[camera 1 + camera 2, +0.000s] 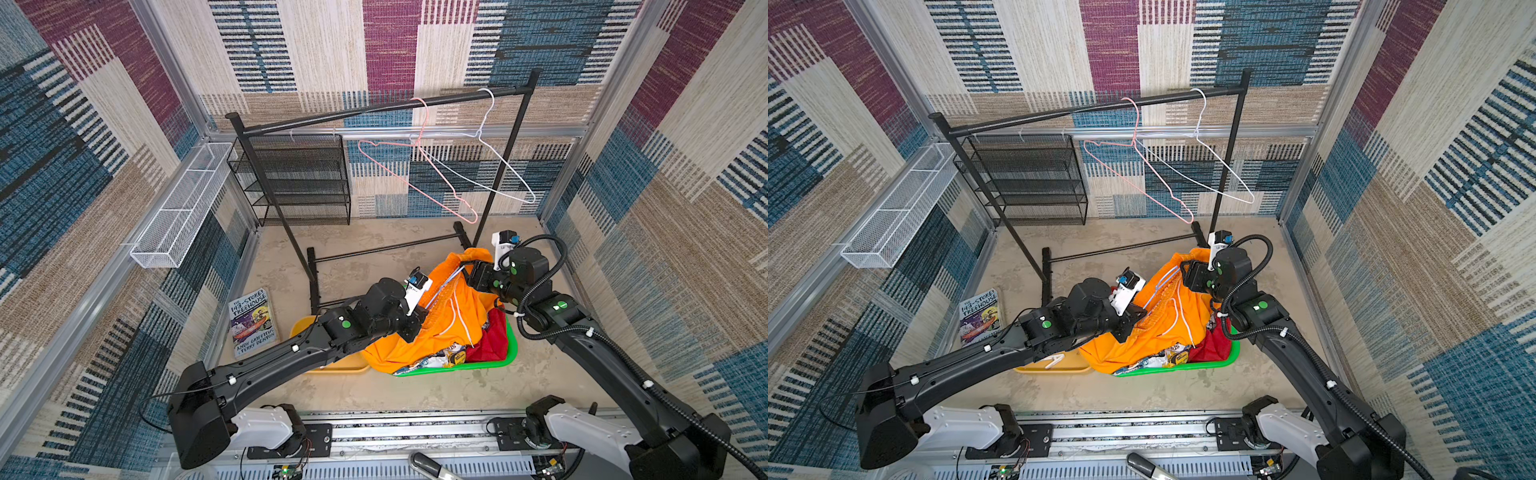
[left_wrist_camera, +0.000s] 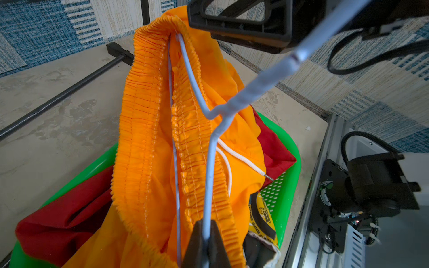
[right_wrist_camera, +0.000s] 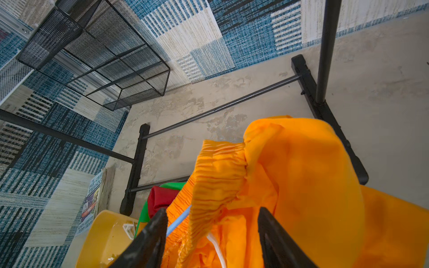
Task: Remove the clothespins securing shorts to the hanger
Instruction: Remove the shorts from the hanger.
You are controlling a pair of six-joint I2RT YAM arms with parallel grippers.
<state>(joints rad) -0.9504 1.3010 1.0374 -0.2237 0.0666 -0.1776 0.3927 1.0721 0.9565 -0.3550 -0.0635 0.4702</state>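
Patchwork woven walls (image 1: 390, 41), mottled beige floor (image 1: 374, 390), black garment rack (image 1: 316, 119), mesh shelf (image 1: 299, 178).

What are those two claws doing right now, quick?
Left gripper: closed on the pale blue hanger.
Right gripper: open, jaws either side of the orange shorts.

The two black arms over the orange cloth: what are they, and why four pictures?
They are robot arms with pincer grippers. Both top views look down from two separate overhead cameras; the other two pictures come from cameras on the wrists. The left gripper is shut on a pale blue wire hanger carrying the orange shorts. The right gripper stands open around their waistband. On the floor sit a green basket with red shorts, a yellow tub holding a white clothespin, a book and a black rack.
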